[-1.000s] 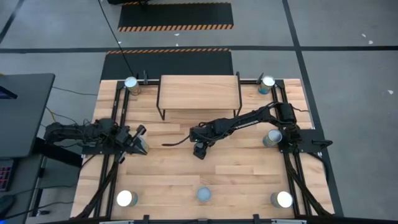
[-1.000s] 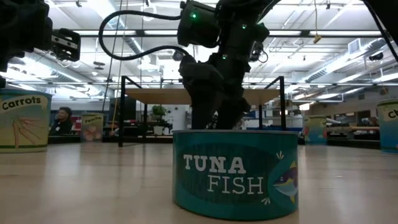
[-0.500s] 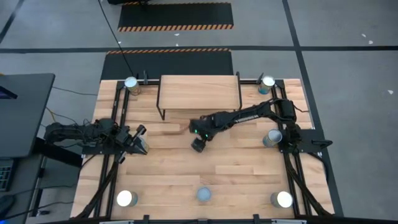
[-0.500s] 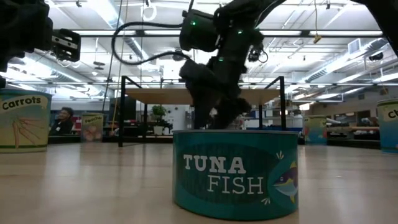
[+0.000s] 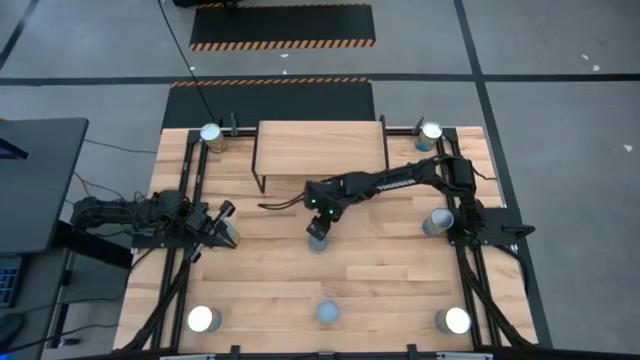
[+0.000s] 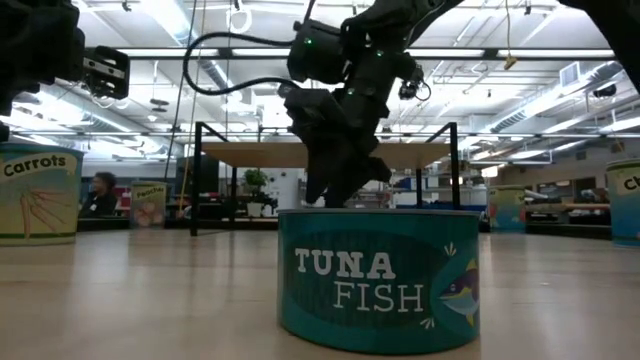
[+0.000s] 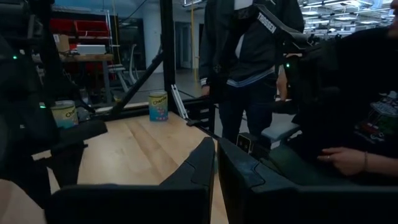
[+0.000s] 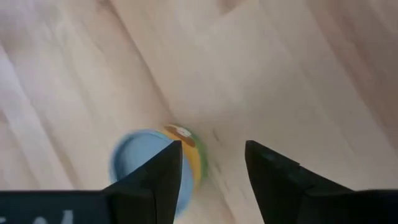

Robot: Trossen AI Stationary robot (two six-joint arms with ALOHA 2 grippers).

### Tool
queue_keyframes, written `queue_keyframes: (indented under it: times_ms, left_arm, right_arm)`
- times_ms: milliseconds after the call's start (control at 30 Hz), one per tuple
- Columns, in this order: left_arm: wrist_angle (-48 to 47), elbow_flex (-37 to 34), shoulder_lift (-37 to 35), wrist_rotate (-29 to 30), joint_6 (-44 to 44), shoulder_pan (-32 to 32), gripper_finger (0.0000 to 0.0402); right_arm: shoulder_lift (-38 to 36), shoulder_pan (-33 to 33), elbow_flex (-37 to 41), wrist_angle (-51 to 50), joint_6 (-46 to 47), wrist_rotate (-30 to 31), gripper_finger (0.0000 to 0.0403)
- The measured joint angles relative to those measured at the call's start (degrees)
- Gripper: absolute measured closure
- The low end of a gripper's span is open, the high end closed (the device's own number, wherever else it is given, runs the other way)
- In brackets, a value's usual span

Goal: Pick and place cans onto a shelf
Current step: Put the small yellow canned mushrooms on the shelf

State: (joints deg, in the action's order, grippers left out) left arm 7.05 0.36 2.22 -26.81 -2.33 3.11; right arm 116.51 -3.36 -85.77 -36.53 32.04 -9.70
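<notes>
Right gripper point(image 5: 318, 238) over table centre, just in front of shelf point(image 5: 321, 147), pointing down. Fingers point(image 8: 163, 177) apart; blue-topped can point(image 8: 142, 168) lies off to one side of gap, partly behind one finger, not clamped. Tuna can point(image 6: 378, 277) at front edge, well apart from shelf. Shelf top bare. Left gripper point(image 5: 226, 235) left of shelf, raised well above table, fingers point(image 7: 202, 167) pressed together, holding nothing.

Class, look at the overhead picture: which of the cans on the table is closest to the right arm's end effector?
The blue-topped can mid-table, directly beneath the right end effector. All other cans stand at the table's edges and corners.
</notes>
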Motion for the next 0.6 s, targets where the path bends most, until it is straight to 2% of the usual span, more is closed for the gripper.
queue_keyframes:
  times_ms: [267, 600]
  left_arm:
    - [-0.1, 0.0, 0.0, 0.0, 0.0, 0.0, 0.0374]
    - [0.0, 0.0, 0.0, 0.0, 0.0, 0.0, 0.0374]
  right_arm:
    - [0.0, 5.6, -3.0, -9.7, 1.4, 5.7, 0.0220]
    - [0.0, 6.9, -3.1, -7.5, 13.1, 8.7, 0.0220]
